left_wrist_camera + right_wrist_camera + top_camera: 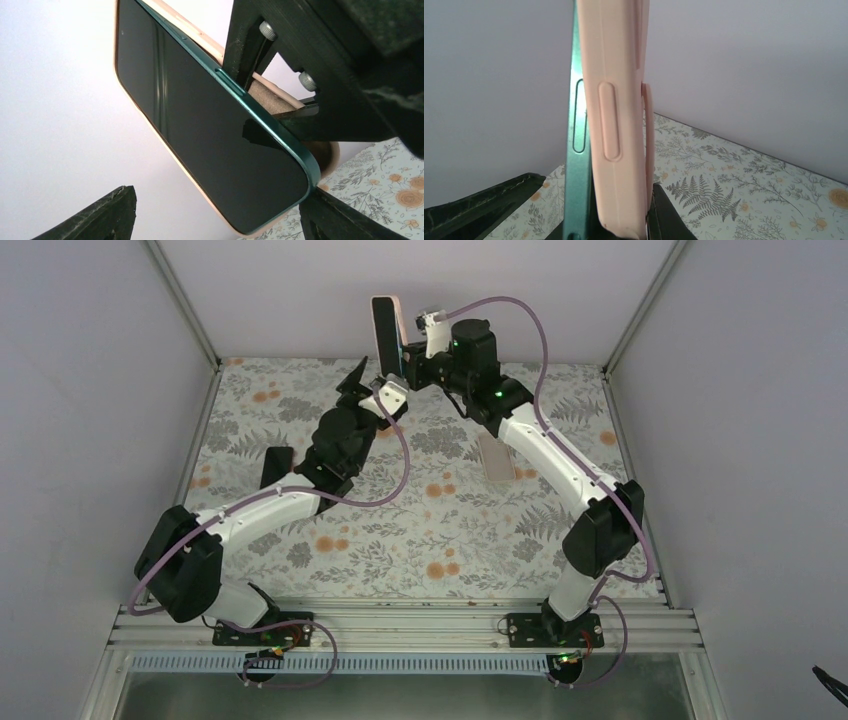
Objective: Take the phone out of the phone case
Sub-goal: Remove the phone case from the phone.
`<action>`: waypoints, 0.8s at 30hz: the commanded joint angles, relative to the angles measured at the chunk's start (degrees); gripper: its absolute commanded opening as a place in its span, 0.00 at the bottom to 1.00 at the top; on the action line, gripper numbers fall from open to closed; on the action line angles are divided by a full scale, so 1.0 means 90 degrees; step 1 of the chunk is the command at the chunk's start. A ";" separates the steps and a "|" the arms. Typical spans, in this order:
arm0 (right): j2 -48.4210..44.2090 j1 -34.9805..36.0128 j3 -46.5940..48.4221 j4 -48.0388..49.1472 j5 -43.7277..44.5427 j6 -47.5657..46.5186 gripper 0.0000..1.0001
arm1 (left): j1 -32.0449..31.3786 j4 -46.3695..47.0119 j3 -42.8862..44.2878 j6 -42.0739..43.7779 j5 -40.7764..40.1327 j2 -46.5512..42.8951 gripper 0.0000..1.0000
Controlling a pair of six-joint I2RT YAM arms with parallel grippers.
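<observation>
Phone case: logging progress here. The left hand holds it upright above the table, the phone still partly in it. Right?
Not the left. In the top view the right hand holds the phone case upright above the table, the phone still partly in it; the left hand is open beside it.

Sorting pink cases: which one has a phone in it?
The phone case aloft in the right gripper, phone partly out; the other case lies flat on the table.

This is a robot lab test cell. White panels (80,390) on metal posts (185,305) stand behind and beside the left gripper (372,380) and right gripper (405,358). A floral cloth (440,530) lies below them, with aluminium mounting rails (400,625) at its near edge.
</observation>
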 commanded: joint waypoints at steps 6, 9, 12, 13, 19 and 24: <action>-0.0255 -0.0003 -0.0102 0.0233 0.0052 0.0046 0.04 | -0.0027 -0.0224 0.0272 -0.0666 0.0593 -0.0381 0.87; -0.0244 -0.0008 -0.0095 0.0235 0.0042 0.0055 0.03 | -0.0032 -0.0561 0.0431 -0.0929 0.0783 -0.0368 0.89; -0.0250 -0.0011 -0.0082 0.0225 0.0036 0.0057 0.03 | -0.0037 -0.0595 0.0451 -0.0974 0.0784 -0.0363 0.90; -0.0247 -0.0011 -0.0086 0.0232 0.0031 0.0048 0.03 | -0.0031 -0.0576 0.0460 -0.0949 0.0737 -0.0347 0.90; -0.0288 -0.0010 -0.0082 0.0228 0.0009 0.0079 0.03 | -0.0037 -0.0566 0.0581 -0.0707 0.0422 -0.0088 0.90; -0.0340 -0.0011 -0.0075 0.0232 -0.0017 0.0193 0.03 | -0.0063 -0.0118 0.0655 -0.0335 -0.0599 0.0340 0.82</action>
